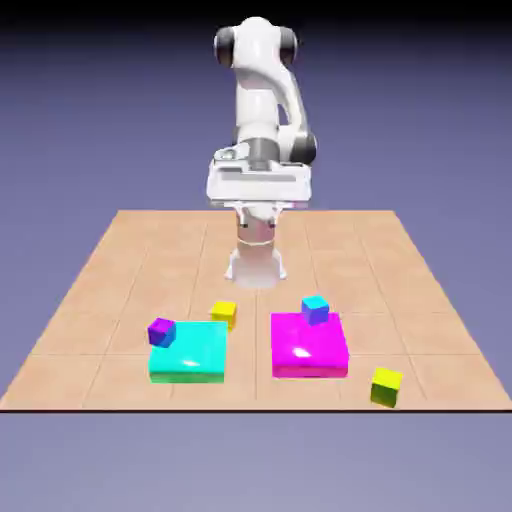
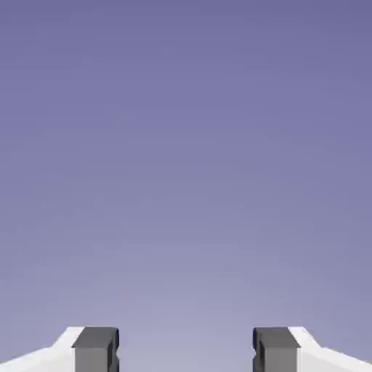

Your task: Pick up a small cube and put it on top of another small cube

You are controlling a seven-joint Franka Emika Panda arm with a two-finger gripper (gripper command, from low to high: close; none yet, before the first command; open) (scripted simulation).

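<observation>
Four small cubes lie on the wooden table. A purple cube (image 1: 161, 331) sits at the far left corner of a flat cyan slab (image 1: 190, 355). A yellow cube (image 1: 224, 313) lies just behind that slab. A blue cube (image 1: 315, 309) sits at the far edge of a magenta slab (image 1: 309, 348). Another yellow cube (image 1: 386, 386) lies near the front right. My gripper (image 1: 258, 200) hangs high above the table's far side, far from every cube. In the hand view the gripper (image 2: 185, 352) is open, its grey fingertips (image 2: 95, 349) wide apart, with only backdrop between them.
The two flat slabs lie side by side across the front half of the table, with a narrow gap between them. The table's front edge (image 1: 250, 409) runs close in front of the front yellow cube. The robot's base (image 1: 256, 262) stands at the far middle.
</observation>
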